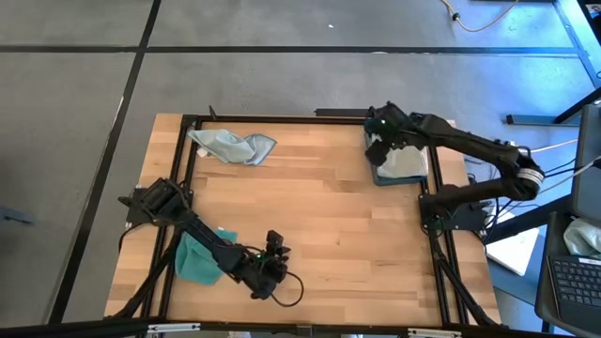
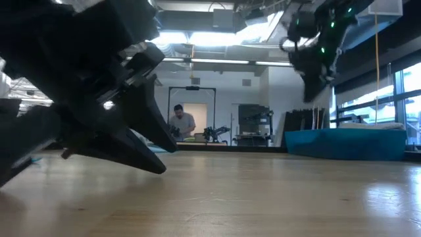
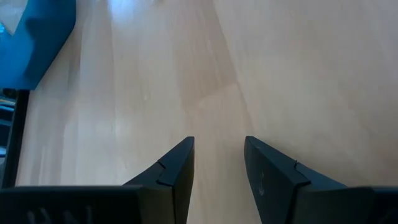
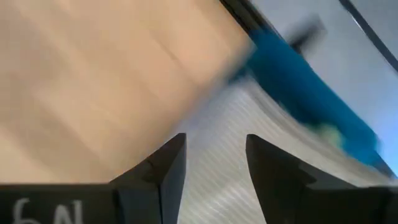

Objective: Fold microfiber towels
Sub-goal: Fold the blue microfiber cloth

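Observation:
A crumpled pale blue towel (image 1: 232, 146) lies on the table at the far left. A teal towel (image 1: 195, 260) lies bunched on the table near the front left, partly under my left arm. A pale ribbed towel (image 4: 224, 130) lies in the blue tray (image 1: 383, 178) at the far right. My left gripper (image 3: 217, 144) is open and empty, low over bare wood near the front edge (image 1: 274, 246). My right gripper (image 4: 214, 142) is open and empty above the tray's towel, clear of it in the low view (image 2: 314, 79).
The tray's blue wall shows in the low view (image 2: 345, 143) and in the left wrist view (image 3: 31, 43). A black frame (image 1: 282, 118) runs around the table's edges. Bare wood (image 1: 329, 197) spans the table's middle. A person (image 2: 181, 124) stands far off in the room.

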Controlling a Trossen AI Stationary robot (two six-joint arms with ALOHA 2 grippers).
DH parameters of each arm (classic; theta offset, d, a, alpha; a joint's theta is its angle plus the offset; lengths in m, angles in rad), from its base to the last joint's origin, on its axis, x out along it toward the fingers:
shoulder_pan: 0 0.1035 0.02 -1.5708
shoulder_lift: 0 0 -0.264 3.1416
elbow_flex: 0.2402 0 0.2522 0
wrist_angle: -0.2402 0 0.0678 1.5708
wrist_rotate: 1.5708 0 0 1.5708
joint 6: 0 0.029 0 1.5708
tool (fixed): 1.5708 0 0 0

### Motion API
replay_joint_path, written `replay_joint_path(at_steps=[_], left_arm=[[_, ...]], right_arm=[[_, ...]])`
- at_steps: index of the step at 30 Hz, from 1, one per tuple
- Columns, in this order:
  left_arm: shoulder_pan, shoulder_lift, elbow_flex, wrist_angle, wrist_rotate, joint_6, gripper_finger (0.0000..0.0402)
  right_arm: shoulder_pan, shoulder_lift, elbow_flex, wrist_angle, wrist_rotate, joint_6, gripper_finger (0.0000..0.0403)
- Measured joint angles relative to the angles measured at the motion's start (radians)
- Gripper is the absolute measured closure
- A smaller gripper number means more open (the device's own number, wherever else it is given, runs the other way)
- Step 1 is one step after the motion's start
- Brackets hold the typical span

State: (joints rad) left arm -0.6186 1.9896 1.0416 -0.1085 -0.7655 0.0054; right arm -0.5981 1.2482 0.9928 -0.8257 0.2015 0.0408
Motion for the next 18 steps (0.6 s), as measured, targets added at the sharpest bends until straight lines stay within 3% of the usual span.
replay_joint_path(at_steps=[7,12,14,18], left_arm=[[0.018,-0.009,0.000,-0.013,-0.055,0.061,0.0269],[0.023,-0.085,-0.003,-0.014,-0.025,0.075,0.0269],[0.030,-0.122,0.000,-0.008,0.087,0.061,0.0269],[0.044,-0.151,-0.001,-0.021,0.426,0.005,0.0269]], right_arm=[[0.218,-0.037,0.000,0.266,-0.227,-0.073,0.0234],[0.418,-0.014,-0.081,0.481,-0.255,-0.045,0.0234],[0.500,-0.006,-0.150,0.629,-0.246,-0.030,0.0234],[0.652,0.022,-0.268,0.911,-0.161,0.037,0.0234]])
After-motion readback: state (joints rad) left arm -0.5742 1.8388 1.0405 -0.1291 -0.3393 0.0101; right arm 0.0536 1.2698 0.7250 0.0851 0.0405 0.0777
